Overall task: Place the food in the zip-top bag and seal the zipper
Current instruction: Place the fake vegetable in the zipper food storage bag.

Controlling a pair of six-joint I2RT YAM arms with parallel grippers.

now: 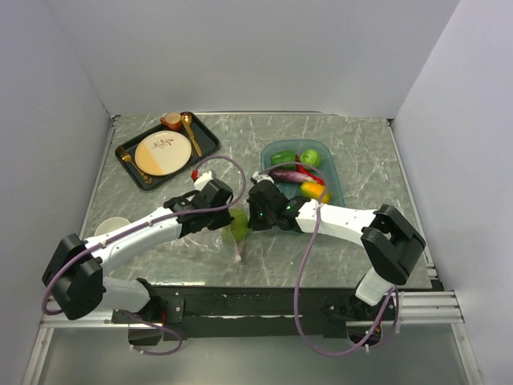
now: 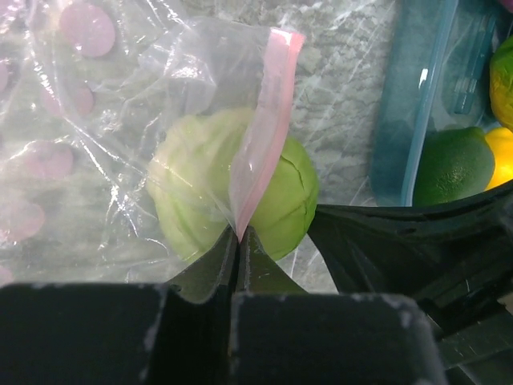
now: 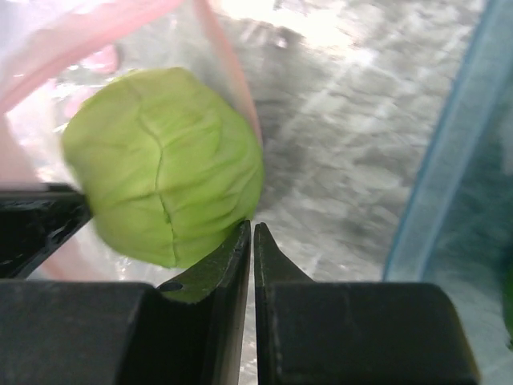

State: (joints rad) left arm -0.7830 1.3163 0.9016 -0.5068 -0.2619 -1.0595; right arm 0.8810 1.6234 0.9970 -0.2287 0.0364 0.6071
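On the table [image 1: 361, 136] one green ball [image 2: 290, 200] sat half inside one bag [image 2: 120, 104], left end effector [image 2: 239, 234] pinching the zipper [image 2: 272, 104], right end effector [image 3: 252, 230] closed on nothing.

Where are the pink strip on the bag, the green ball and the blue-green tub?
pink strip [image 2: 264, 132]: left wrist view, mid-length.
green ball [image 3: 164, 160]: right wrist view, its centre.
blue-green tub [image 2: 406, 112]: left wrist view, its wall.

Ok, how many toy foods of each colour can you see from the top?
Green: 3, the cabbage, the left green piece, the right green piece
Purple: 1, the eggplant
Red: 1, the chili
Orange-yellow: 1, the mango
Total: 6
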